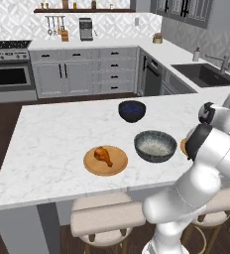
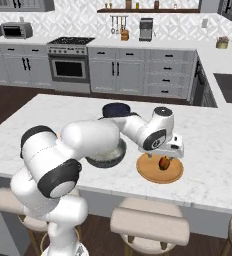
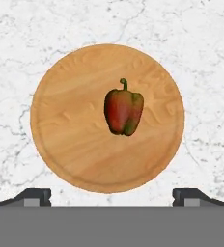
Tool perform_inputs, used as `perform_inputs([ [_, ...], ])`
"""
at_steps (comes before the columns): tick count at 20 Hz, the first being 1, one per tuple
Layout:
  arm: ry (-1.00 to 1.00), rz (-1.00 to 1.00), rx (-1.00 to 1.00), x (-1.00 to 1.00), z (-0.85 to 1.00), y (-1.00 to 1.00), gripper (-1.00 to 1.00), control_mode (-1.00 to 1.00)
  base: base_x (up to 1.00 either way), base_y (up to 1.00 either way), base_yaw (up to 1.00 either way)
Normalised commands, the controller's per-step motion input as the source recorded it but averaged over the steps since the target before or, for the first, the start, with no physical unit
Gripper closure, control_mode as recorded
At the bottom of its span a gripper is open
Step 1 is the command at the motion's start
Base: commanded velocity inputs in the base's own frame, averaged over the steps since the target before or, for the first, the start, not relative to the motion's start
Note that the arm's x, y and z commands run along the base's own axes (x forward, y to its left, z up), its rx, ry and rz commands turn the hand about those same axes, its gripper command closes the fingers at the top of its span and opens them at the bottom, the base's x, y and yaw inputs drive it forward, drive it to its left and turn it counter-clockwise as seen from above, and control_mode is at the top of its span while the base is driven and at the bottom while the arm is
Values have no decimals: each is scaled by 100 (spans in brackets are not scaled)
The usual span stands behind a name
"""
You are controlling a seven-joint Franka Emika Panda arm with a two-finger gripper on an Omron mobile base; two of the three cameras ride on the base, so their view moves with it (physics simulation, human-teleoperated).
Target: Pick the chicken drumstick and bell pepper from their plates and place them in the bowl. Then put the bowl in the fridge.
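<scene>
Currently below the hand: the bell pepper (image 3: 124,107), judged the next thing to lift, since the hand camera looks straight down on it.
Pepper location: on a round wooden plate (image 3: 70,144), a little right of the plate's centre in the hand view; in the right base view it sits at centre right of the frame, on the white marble bench (image 2: 213,150).
Pepper handling: judged light, firm and hollow, with glossy skin that may slip; a moderate squeeze across the rounded body should suit it, not the thin stem.
Pepper direction: lying on its side, stem toward the top of the hand view; its long axis runs top to bottom in that frame, tilted slightly.
Fingers: the gripper (image 3: 112,197) stands wide apart, tips at lower left and lower right of the hand view, holding nothing, above the plate.
Grip line: the fingers' gap lies across the pepper's narrower width, which looks favourable.
Drumstick: the chicken drumstick (image 1: 103,156) rests on its own plate at lower centre of the left base view.
Bowl: the grey bowl (image 1: 155,145) sits just right of that plate, with nothing visible in it.
</scene>
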Motion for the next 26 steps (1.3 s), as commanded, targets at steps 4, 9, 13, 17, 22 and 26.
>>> perform_inputs([
  [4, 8, 0, 6, 64, -33, -64, -100, -100, 0, 0, 0],
  [9, 2, 0, 7, 39, -33, -11, -100, -100, 0, 0, 0],
  [13, 0, 0, 5, 25, -31, -4, -100, -100, 0, 0, 0],
  [17, 0, 0, 1, 31, -32, 0, -100, -100, 0, 0, 0],
  [22, 0, 0, 0, 4, -31, 14, -100, -100, 0, 0, 0],
  [26, 0, 0, 0, 13, -35, 16, -100, -100, 0, 0, 0],
])
